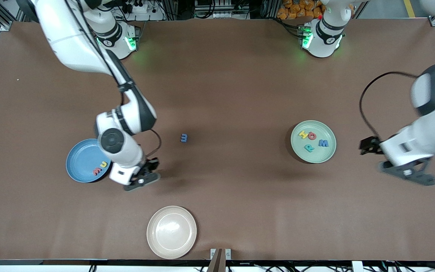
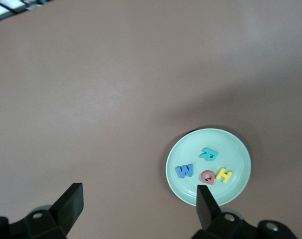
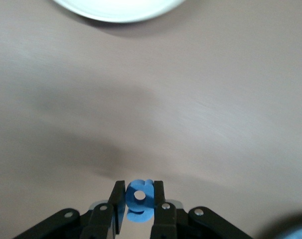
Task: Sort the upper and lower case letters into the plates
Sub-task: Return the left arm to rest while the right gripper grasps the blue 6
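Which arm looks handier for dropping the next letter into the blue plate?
The right one: its tool is shut on a blue letter beside the blue plate. The left tool hangs open by the green plate.

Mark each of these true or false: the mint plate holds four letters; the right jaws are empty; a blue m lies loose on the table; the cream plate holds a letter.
1. The mint green plate holds four letters. True.
2. The right gripper is empty. False: its jaws are shut on a blue letter.
3. A blue m lies loose on the table. True.
4. The cream plate holds a letter. False: nothing lies on it.
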You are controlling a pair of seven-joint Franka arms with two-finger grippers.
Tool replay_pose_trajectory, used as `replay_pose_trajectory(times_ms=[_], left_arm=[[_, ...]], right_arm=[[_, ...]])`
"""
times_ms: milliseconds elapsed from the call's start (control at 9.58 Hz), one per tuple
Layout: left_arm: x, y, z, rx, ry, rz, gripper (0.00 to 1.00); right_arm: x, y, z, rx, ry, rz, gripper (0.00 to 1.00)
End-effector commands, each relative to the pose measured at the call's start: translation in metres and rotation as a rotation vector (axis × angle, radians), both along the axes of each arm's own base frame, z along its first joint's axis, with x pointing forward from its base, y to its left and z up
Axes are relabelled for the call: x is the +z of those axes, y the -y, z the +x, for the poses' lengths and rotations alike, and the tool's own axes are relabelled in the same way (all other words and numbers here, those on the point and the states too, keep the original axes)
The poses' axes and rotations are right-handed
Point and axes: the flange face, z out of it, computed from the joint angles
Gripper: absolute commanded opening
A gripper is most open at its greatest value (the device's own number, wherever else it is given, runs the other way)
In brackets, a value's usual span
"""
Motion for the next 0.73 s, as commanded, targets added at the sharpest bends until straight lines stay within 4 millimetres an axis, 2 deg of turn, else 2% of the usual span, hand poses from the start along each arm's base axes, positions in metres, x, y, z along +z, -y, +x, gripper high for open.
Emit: replay_pose_trajectory(times_ms=[0,209,313,418,522,626], left_arm=[[0.042,0.001,-0.033,0.016,-0.024,-0.02,1.0],[0.079,-0.013,-0.046,0.103,0.027,-0.047,1.0],[0.085,0.0,-0.057,0.143,-0.013,-0.028,1.0],[0.098,0.01,-0.073,0.259,-0.038,-0.01,1.0],[0.104,0.008,-0.081,0.302,-0.049,-0.036,1.0],[0.109,0.017,-0.09,0.288,-0.055,-0.04,1.0]], right_arm=[[0.005,0.065,-0.017,-0.088,-0.049,-0.033,0.0],[0.001,0.133,-0.035,-0.15,-0.085,-0.087,0.0],[-0.002,0.16,-0.044,-0.172,-0.096,-0.117,0.0],[0.002,0.184,-0.052,-0.193,-0.103,-0.125,0.0],[0.006,0.207,-0.054,-0.175,-0.108,-0.131,0.36],[0.006,0.218,-0.054,-0.17,-0.112,-0.137,0.99]])
